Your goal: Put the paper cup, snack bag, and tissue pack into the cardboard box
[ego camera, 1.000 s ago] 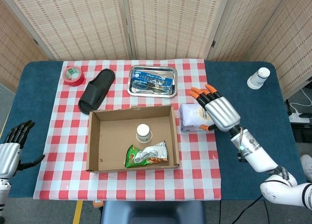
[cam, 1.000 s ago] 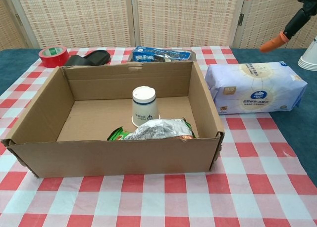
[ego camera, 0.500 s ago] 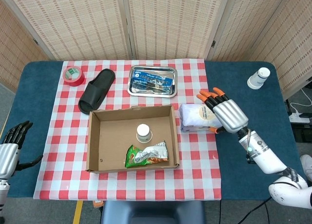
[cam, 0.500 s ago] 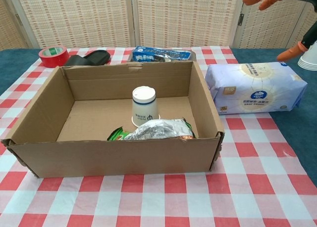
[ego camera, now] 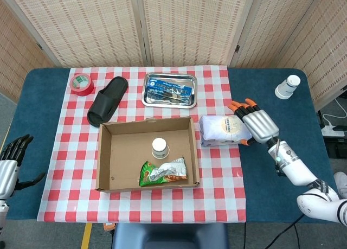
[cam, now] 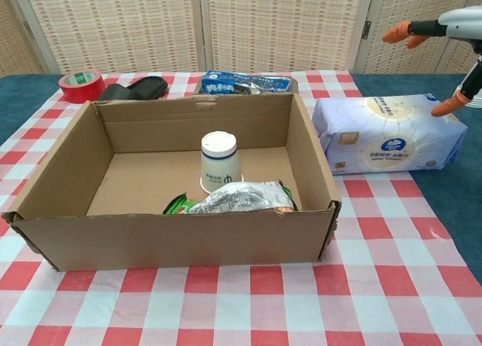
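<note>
Right hand has slid off toward 3 o'clock over the last second: a second ago it hung over the middle of the tissue pack, now it sits above the pack's right end, fingers spread, orange tips apart, holding nothing. In the chest view the thumb tip looks to be at or just above the pack's far right corner; contact cannot be told.

Pack itself has not moved. It lies flat on the checked cloth, just beside the right wall of the cardboard box, at 3 o'clock from it.

Paper cup stands upside down inside the box, near centre. Snack bag lies at 6 o'clock from the cup, against the near wall. Both unchanged.

Left hand idles off the counter's left edge, fingers loosely apart, empty, and has drifted slightly outward.

Judgement: two of three items are in; the shift reads as lining up an end grasp on the pack.
</note>
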`<action>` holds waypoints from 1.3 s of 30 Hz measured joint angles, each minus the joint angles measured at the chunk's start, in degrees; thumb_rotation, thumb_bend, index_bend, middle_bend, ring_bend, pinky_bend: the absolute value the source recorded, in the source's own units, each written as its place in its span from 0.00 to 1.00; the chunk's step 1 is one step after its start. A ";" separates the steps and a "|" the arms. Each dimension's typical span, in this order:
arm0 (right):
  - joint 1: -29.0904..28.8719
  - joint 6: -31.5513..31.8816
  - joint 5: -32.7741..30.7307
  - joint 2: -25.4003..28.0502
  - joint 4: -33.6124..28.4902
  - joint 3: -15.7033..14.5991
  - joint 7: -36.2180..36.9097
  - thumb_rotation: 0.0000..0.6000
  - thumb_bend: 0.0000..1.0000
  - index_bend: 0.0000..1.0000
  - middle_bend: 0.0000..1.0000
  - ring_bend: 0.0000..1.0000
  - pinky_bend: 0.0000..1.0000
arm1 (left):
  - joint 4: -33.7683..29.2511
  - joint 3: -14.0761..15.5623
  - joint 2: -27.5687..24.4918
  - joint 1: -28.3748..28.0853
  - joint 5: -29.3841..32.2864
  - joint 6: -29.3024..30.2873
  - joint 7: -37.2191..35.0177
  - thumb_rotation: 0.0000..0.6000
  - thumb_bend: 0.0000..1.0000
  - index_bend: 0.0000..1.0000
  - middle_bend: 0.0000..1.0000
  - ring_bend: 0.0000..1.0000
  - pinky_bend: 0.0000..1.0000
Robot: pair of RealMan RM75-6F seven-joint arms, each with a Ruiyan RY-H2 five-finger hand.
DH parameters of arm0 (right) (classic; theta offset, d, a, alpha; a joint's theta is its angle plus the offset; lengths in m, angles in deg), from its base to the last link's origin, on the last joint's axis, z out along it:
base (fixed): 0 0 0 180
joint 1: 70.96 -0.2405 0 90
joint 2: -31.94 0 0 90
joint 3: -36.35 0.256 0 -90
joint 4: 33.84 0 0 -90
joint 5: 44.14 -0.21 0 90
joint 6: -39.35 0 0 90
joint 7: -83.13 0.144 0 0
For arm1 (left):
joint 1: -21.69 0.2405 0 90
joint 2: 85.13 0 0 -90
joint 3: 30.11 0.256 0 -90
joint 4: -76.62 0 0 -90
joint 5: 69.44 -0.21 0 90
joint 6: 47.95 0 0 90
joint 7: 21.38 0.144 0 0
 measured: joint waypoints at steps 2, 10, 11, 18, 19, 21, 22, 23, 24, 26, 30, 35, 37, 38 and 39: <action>-0.46 -1.13 -0.73 -1.43 2.04 0.14 0.24 1.00 0.00 0.00 0.00 0.00 0.00 | 0.09 0.00 0.00 0.01 -0.01 -0.04 -0.07 1.00 0.18 0.00 0.00 0.00 0.08; -1.47 -4.52 -2.24 -5.07 7.05 -0.05 1.40 1.00 0.00 0.00 0.00 0.00 0.00 | 0.32 0.08 -0.08 0.20 -0.19 0.06 -0.55 1.00 0.18 0.00 0.00 0.00 0.08; -1.61 -4.97 -2.32 -5.63 7.76 -0.13 1.63 1.00 0.00 0.00 0.00 0.00 0.00 | 0.36 0.08 -0.08 0.22 -0.20 0.07 -0.59 1.00 0.18 0.00 0.00 0.00 0.08; -2.89 -7.83 -2.63 -8.84 12.35 -0.20 3.22 1.00 0.00 0.00 0.00 0.00 0.00 | 0.83 0.08 0.00 0.40 0.06 0.01 -0.81 1.00 0.18 0.00 0.00 0.00 0.08; -3.11 -8.38 -2.73 -9.22 12.94 -0.22 3.31 1.00 0.00 0.00 0.00 0.00 0.00 | 0.89 0.09 0.00 0.40 0.03 0.00 -0.91 1.00 0.18 0.00 0.00 0.00 0.08; -3.56 -9.52 -2.96 -10.12 14.26 -0.32 3.36 1.00 0.00 0.00 0.00 0.00 0.00 | 1.07 0.07 0.04 0.39 0.01 -0.05 -1.05 1.00 0.18 0.00 0.00 0.00 0.08; -3.73 -9.98 -3.06 -10.50 14.83 -0.40 3.33 1.00 0.00 0.00 0.00 0.00 0.00 | 1.12 0.08 0.06 0.37 -0.02 -0.09 -1.08 1.00 0.18 0.00 0.00 0.00 0.08; -3.97 -10.69 -3.24 -11.05 15.61 -0.50 3.25 1.00 0.00 0.00 0.00 0.00 0.00 | 1.15 0.10 0.07 0.36 -0.07 -0.13 -1.08 1.00 0.18 0.00 0.00 0.00 0.08; -4.17 -11.29 -3.40 -11.51 16.24 -0.57 3.19 1.00 0.00 0.00 0.00 0.00 0.00 | 1.25 0.11 0.11 0.32 -0.06 -0.25 -1.08 1.00 0.18 0.00 0.00 0.00 0.08; -4.64 -12.54 -3.84 -12.72 17.68 -0.62 3.16 1.00 0.00 0.00 0.00 0.00 0.00 | 1.36 0.12 0.17 0.32 -0.02 -0.31 -1.08 1.00 0.18 0.00 0.00 0.00 0.08; -5.01 -12.74 -4.31 -15.03 20.09 -0.57 2.74 1.00 0.00 0.13 0.07 0.01 0.09 | 1.46 0.09 0.12 0.44 0.09 -0.24 -1.40 1.00 0.18 0.00 0.00 0.00 0.08; -4.51 -10.17 -3.76 -17.12 22.36 -0.59 2.22 1.00 0.00 0.49 0.28 0.24 0.38 | 1.81 0.09 0.11 0.55 0.15 -0.23 -1.76 1.00 0.18 0.00 0.00 0.00 0.08; -4.12 -8.40 -3.36 -18.04 23.47 -0.53 2.17 1.00 0.00 0.62 0.37 0.34 0.51 | 1.96 0.08 0.15 0.55 0.16 -0.27 -1.92 1.00 0.18 0.00 0.00 0.00 0.08; -3.84 -7.11 -3.03 -18.70 24.28 -0.48 2.19 1.00 0.00 0.68 0.41 0.40 0.58 | 1.99 0.10 0.15 0.56 0.15 -0.31 -1.98 1.00 0.18 0.00 0.00 0.00 0.08; -3.62 -6.14 -2.73 -19.19 24.91 -0.44 2.25 1.00 0.01 0.73 0.44 0.44 0.62 | 2.03 0.11 0.14 0.54 0.19 -0.43 -1.99 1.00 0.18 0.00 0.00 0.00 0.08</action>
